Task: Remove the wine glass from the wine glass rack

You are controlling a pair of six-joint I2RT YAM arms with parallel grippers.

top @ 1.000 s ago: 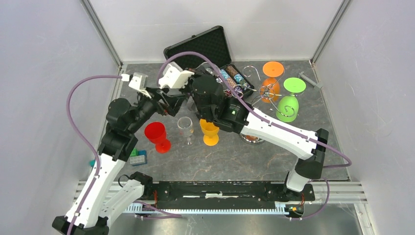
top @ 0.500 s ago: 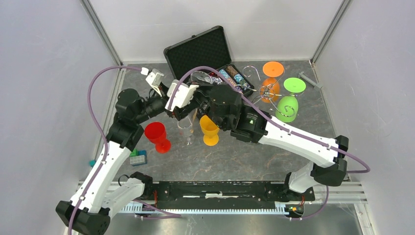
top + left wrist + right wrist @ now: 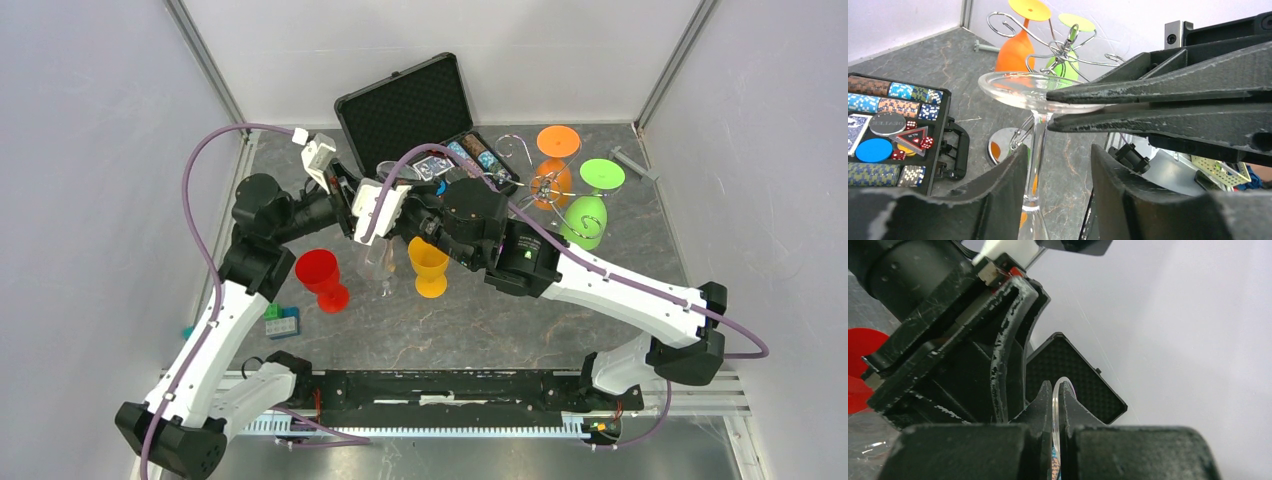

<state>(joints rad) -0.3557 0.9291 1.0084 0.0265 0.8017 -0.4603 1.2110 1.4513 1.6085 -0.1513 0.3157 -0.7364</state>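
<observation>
The wine glass is clear, with a thin stem and a flat round foot. It hangs foot up and bowl down, its long axis upright. The right gripper is clamped on the foot's rim. Just below, the left gripper stands parted around the stem. The wine glass rack stands well beyond both.
</observation>
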